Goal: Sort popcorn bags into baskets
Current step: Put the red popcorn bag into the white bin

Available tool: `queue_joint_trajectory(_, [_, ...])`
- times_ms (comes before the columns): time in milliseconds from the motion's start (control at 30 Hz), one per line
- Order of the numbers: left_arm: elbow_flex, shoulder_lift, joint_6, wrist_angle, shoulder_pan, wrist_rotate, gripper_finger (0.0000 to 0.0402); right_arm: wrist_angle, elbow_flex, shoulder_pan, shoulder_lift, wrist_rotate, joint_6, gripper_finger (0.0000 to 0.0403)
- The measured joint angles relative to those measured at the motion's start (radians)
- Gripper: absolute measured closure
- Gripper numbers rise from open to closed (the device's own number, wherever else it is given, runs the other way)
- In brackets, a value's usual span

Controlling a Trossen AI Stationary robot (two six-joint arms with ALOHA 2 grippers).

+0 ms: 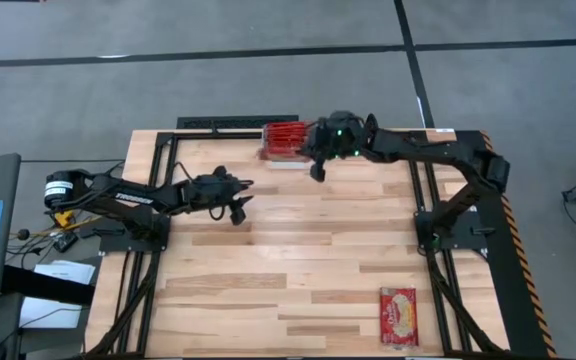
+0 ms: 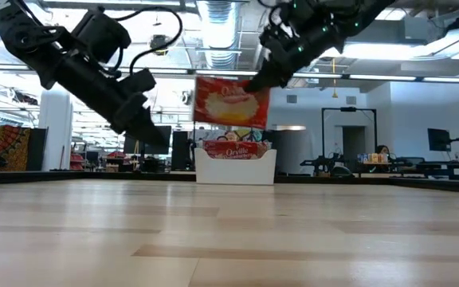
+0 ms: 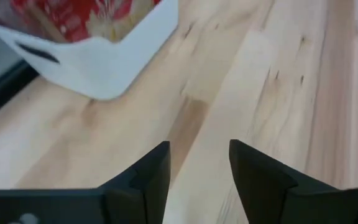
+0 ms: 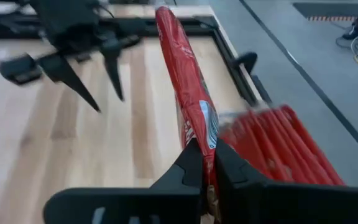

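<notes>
Holding a popcorn bag [image 1: 290,150] pinched at its edge, the right hand [image 1: 318,168] sits at the far side of the counter [image 1: 298,270], right at the white basket [image 1: 280,164]; the step in hand looks like the drop into that basket. In the high view the left hand [image 1: 240,206] hangs empty, off to the side of the right hand, and one more bag [image 1: 399,315] lies flat on the counter well away from both hands.

In the low view the held bag [image 2: 231,101] hangs above the basket [image 2: 236,168], its pale oval picture facing the camera, with another packet [image 2: 235,150] already standing inside below it.

The left wrist view shows the left hand's fingers [image 3: 151,174] parted, nothing between them, the basket [image 3: 104,56] ahead.

The right wrist view shows the fingers [image 4: 188,163] clamped on the bag [image 4: 185,93], seen edge-on, beside a row of red packets [image 4: 278,149].

Next, I judge, the bag must be lowered into a free slot and let go.
</notes>
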Motion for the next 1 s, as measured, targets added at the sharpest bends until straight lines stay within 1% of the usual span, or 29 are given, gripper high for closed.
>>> queue_joint_trajectory(133, [0.0, 0.0, -0.019, -0.028, 0.0, 0.0, 0.0243, -0.032, 0.0, -0.081, 0.001, -0.063, -0.055, 0.0386])
queue_joint_trajectory(233, [0.0, 0.0, -0.014, -0.01, 0.0, -0.001, 0.0243, -0.021, 0.0, -0.117, 0.013, -0.118, -0.09, 0.0386])
queue_joint_trajectory(400, [0.0, 0.0, 0.0, 0.047, 0.0, -0.001, 0.0242, 0.067, 0.0, -0.135, 0.091, -0.225, -0.043, 0.0386])
queue_joint_trajectory(467, [0.0, 0.0, 0.001, 0.053, 0.0, -0.001, 0.0242, 0.085, 0.0, -0.131, 0.132, -0.225, -0.012, 0.0386])
queue_joint_trajectory(633, [0.0, 0.0, 0.001, 0.039, 0.0, -0.001, 0.0242, 0.126, 0.0, -0.136, 0.197, -0.187, -0.006, 0.0386])
queue_joint_trajectory(800, [0.0, 0.0, 0.001, 0.025, 0.0, -0.001, 0.0242, 0.117, -0.001, -0.153, 0.194, -0.189, -0.004, 0.0386])
queue_joint_trajectory(1000, [0.0, 0.0, 0.009, 0.03, 0.0, -0.018, 0.0242, 0.109, 0.0, -0.181, 0.156, -0.201, -0.021, 0.0386])
